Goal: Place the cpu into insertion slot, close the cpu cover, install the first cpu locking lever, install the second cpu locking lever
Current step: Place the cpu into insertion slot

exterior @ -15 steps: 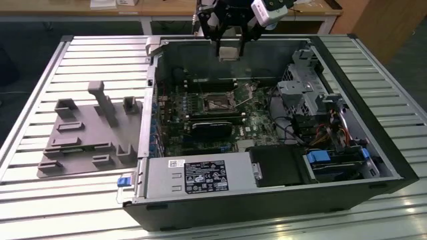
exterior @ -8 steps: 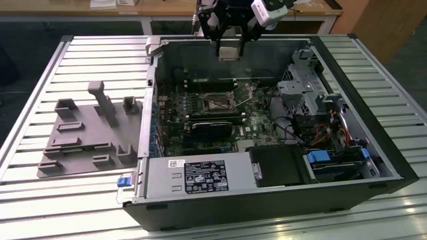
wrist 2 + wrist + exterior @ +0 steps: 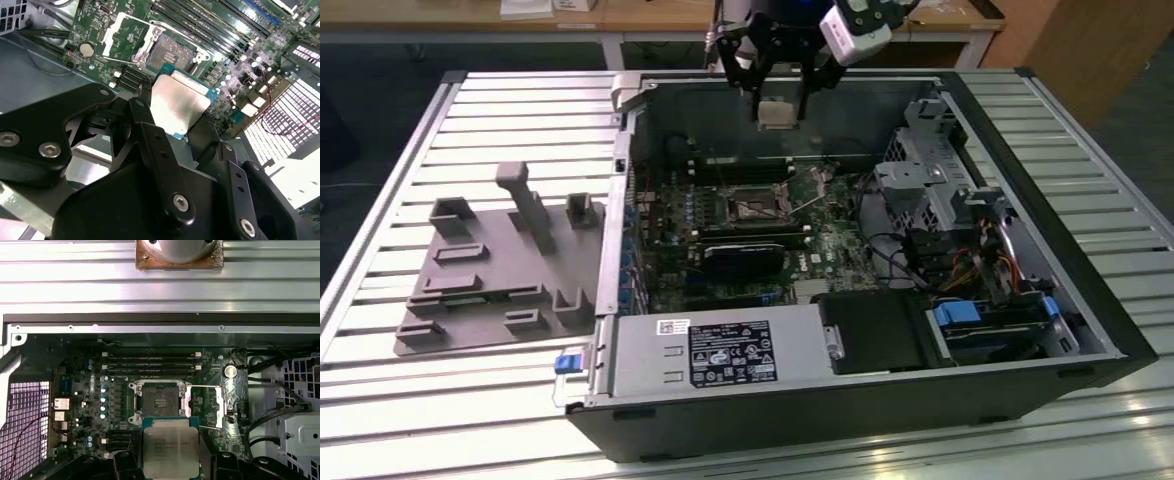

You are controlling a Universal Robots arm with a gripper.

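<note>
First wrist view: the gripper [image 3: 171, 466] pinches the cpu [image 3: 171, 444] by opposite edges above the motherboard [image 3: 80, 390], just short of the open insertion slot [image 3: 160, 401]. Light, stiff, probably fragile underneath; edges are the safest hold.

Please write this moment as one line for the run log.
step: place cpu | gripper: shut on cpu, above open case | insertion slot: empty | cpu cover: open

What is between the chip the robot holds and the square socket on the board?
Nothing but air. In the exterior view the chip hangs in the gripper, clear of the socket; in the first wrist view the socket's cover lies swung aside.
</note>
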